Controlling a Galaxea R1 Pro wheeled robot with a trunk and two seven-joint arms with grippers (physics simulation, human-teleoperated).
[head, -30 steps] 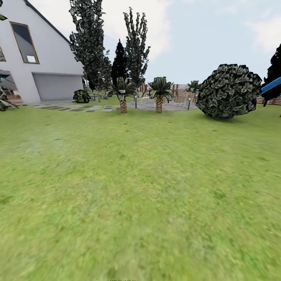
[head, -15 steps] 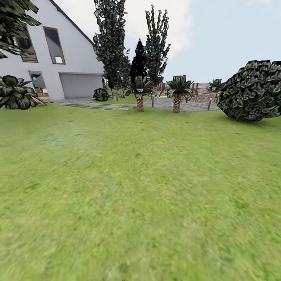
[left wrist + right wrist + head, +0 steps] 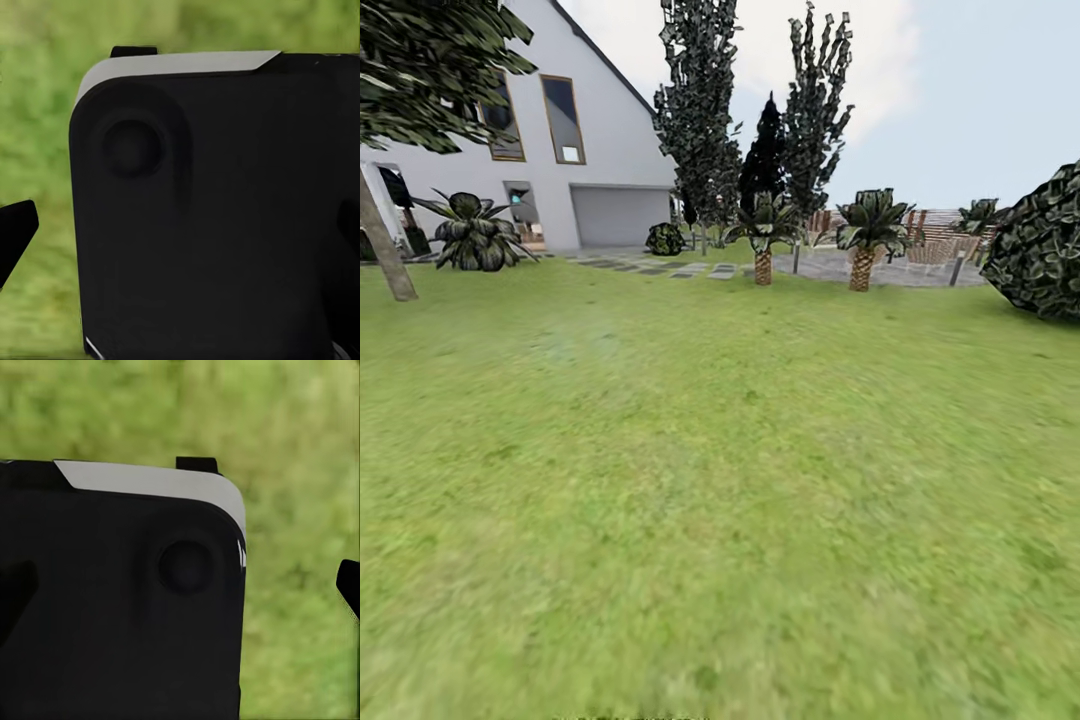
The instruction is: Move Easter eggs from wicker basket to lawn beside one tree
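Lawn (image 3: 740, 480) is seen widest, blurred green behind both wrist housings; a tree (image 3: 385, 250) trunk stands far ahead of the fingers. Easter eggs, judged light, hard, slippery, should be gripped across the middle. Finger spread cannot be told.
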